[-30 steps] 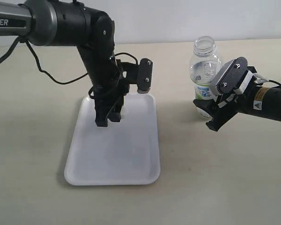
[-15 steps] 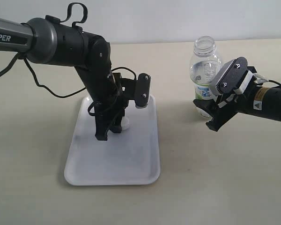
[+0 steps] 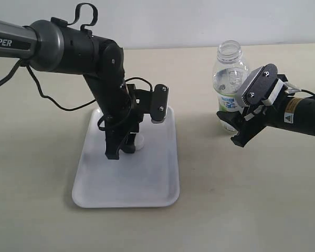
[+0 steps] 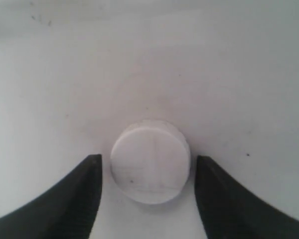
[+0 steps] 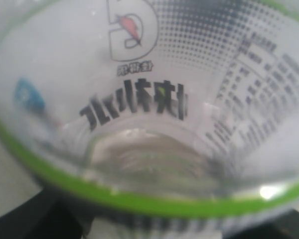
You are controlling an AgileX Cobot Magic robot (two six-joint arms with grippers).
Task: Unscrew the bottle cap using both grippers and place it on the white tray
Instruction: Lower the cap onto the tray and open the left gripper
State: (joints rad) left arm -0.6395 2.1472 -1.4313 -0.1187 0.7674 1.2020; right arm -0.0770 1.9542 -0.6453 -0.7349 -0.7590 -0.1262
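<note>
A: Where does the small round white plastic screw cap (image 4: 150,162) lie?

B: Flat on the white rectangular plastic tray (image 3: 131,184), its closed round face up. In the exterior view it sits in the tray's far half, a little toward the right long rim but clear of every edge.

A: And the all-black left gripper (image 3: 121,153)?

B: It points down over the tray, jaws parted and gripping nothing. Its wrist view shows the two black fingers (image 4: 74,199) flanking the cap. A sliver of bare tray shows on each side, so neither touches it.

A: How much room is there around it?

B: The near half of the tray is bare, and so is the strip along the left rim. A black block (image 3: 160,102) on the left wrist hangs above the tray's far right corner.

A: Where is the bottle?

B: The clear plastic drink bottle (image 3: 228,71) with the white, green and blue label stands upright on the beige table (image 3: 241,199). It is right of the tray and well apart from its rim, and its narrow neck is uncapped. A bare band of table lies between tray and bottle.

A: Is it held?

B: Yes. The right gripper (image 3: 232,127), black with a grey-white block and a yellow label, reaches in from the right and is clamped on the bottle's lower body. Its wrist view is filled by the label, with dark finger ends at the two corners beside the bottle.

A: And toward the front?

B: Bare table top runs in front of both tray and bottle.
</note>
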